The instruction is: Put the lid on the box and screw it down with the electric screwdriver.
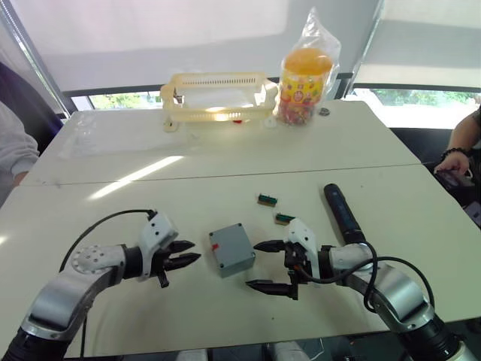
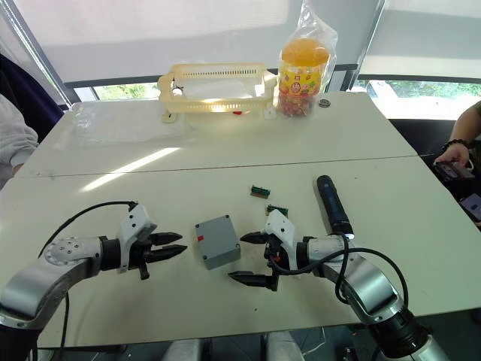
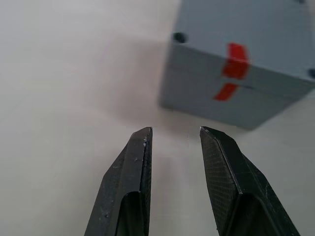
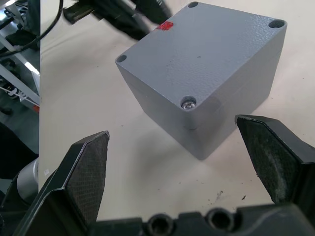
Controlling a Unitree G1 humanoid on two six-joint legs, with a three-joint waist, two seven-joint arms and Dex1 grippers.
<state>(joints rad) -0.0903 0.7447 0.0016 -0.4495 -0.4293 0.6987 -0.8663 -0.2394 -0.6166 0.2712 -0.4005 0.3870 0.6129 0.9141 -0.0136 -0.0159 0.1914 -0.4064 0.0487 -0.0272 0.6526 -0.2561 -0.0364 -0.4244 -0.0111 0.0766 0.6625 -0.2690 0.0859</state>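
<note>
**Closed box flanked by two free end effectors**

Nearest the camera, the left end effector (image 1: 183, 253) is seen low over the pale, matte worktop (image 1: 225, 180), its two black tapered fingers parted by a narrow gap and holding nothing. The right end effector (image 1: 267, 265) is spread much wider, with textured pads on its broad black fingers (image 4: 88, 169), and it too is free of any load. Both point inward at the box (image 1: 231, 250), which rests on the worktop between them, touched by neither.

The box is a small square grey-blue enclosure with a finely grained plastic surface. The lid (image 4: 206, 46) is seated flat on top of it; a seam runs around the side, and a red mark (image 3: 232, 73) is split across that seam on the face turned to the left end effector. Round recesses are seen at the lid's corners, and a metal screw head (image 4: 187, 103) is visible in the corner nearest the right end effector.

Just beyond the right arm, the electric screwdriver (image 1: 343, 213) lies on the worktop, a thick dark cylinder, apart from the box. Two small green blocks (image 1: 266, 199) lie near it.

At the far edge stand a cream slotted plastic tray (image 1: 216, 96) and a yellow-lidded jar (image 1: 304, 79) wrapped in a clear bag.
</note>
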